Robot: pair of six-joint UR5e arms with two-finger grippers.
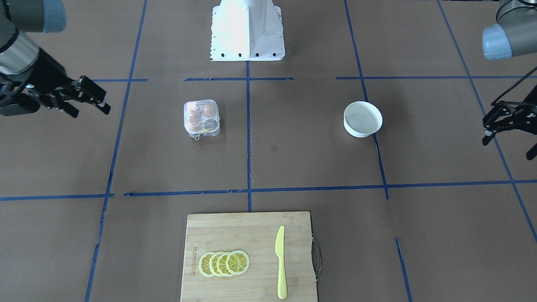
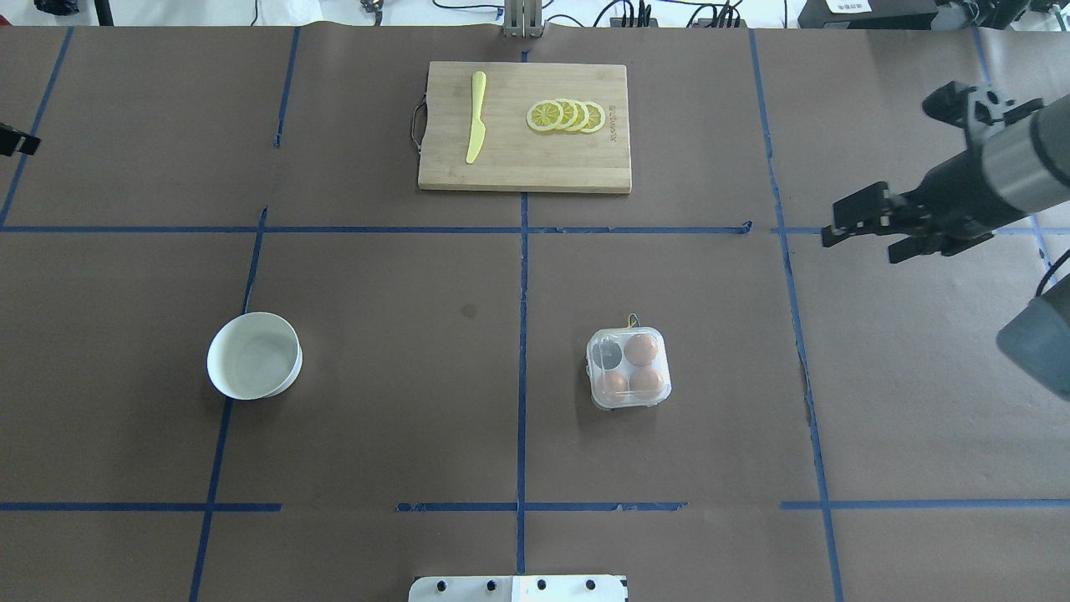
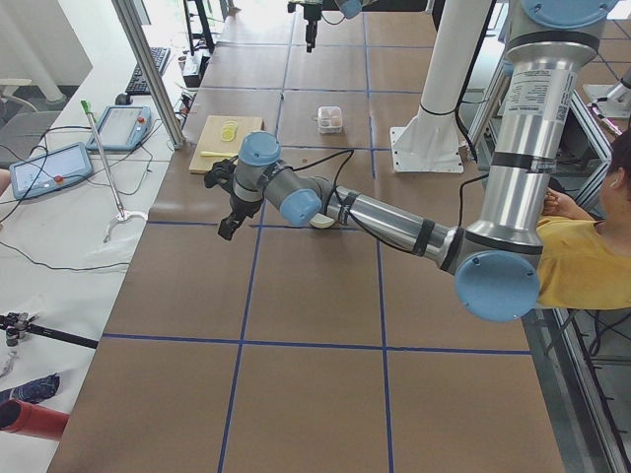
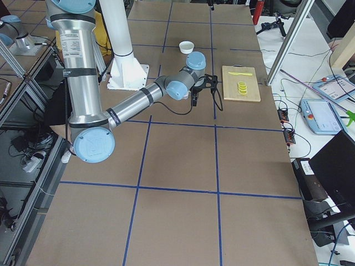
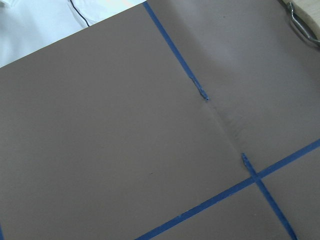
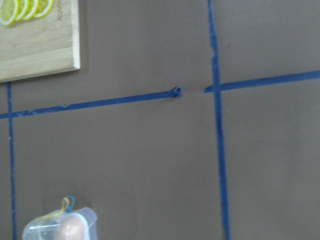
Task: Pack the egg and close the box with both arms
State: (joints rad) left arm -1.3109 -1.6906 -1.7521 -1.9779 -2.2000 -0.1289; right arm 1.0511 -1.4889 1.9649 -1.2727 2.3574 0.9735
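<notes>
The clear box (image 2: 629, 368) stands right of the table's middle with its lid down. Three brown eggs (image 2: 641, 349) sit in its cells, and the fourth cell looks dark. It also shows in the front view (image 1: 202, 118), and its corner with the yellow string shows in the right wrist view (image 6: 60, 227). My right gripper (image 2: 859, 247) hangs open and empty above the table, far to the right of the box; it also shows in the front view (image 1: 92, 112). My left gripper (image 1: 507, 150) is open and empty at the table's left edge, far from the box.
A white bowl (image 2: 254, 355) stands empty on the left half. A wooden cutting board (image 2: 525, 127) at the far edge carries lemon slices (image 2: 567, 116) and a yellow knife (image 2: 476, 117). Blue tape lines cross the brown table. The white robot base (image 1: 247, 30) is at the near edge.
</notes>
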